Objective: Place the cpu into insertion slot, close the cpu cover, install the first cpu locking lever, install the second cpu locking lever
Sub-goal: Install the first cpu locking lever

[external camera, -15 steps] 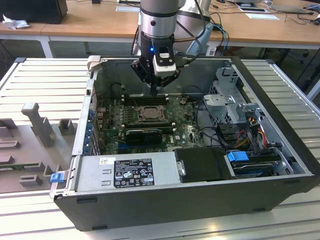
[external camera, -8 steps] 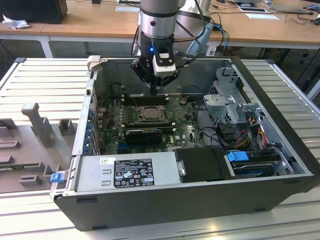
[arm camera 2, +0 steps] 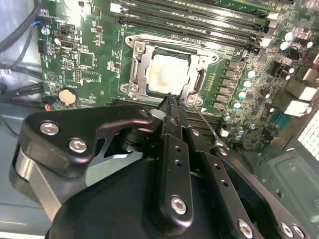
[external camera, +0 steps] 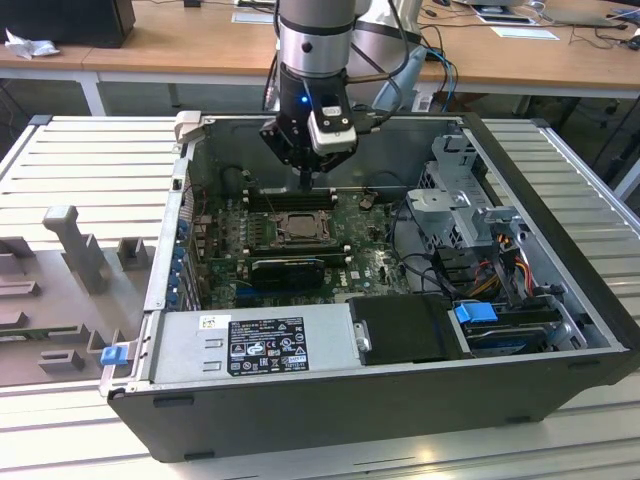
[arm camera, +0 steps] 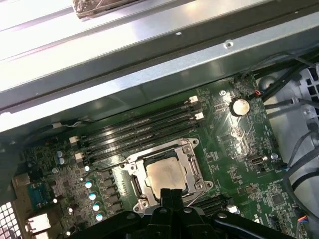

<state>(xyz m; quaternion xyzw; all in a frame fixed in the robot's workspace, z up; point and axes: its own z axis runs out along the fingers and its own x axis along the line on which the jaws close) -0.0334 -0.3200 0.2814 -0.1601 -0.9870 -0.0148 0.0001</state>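
Observation:
The cpu (arm camera 2: 168, 72) (arm camera: 167, 174), a silvery-grey square, lies in the insertion slot (external camera: 297, 228) in the middle of the green motherboard. The cpu cover (arm camera 2: 137, 69) (arm camera: 193, 169), a thin metal frame, lies flat around it. My gripper (arm camera 2: 172, 102) (arm camera: 169, 193) (external camera: 306, 182) hangs just above the socket's edge. Its black fingers are pressed together with nothing seen between them. A thin metal lever rod (arm camera 2: 207, 124) runs along the socket's side near the fingertips.
Long black memory slots (arm camera: 144, 129) run beside the socket. A coin battery (arm camera: 240, 105) sits on the board. In the exterior view, the power supply (external camera: 250, 340) is at the case front, and the drive cage (external camera: 460, 210) and cables (external camera: 500, 270) are at its right.

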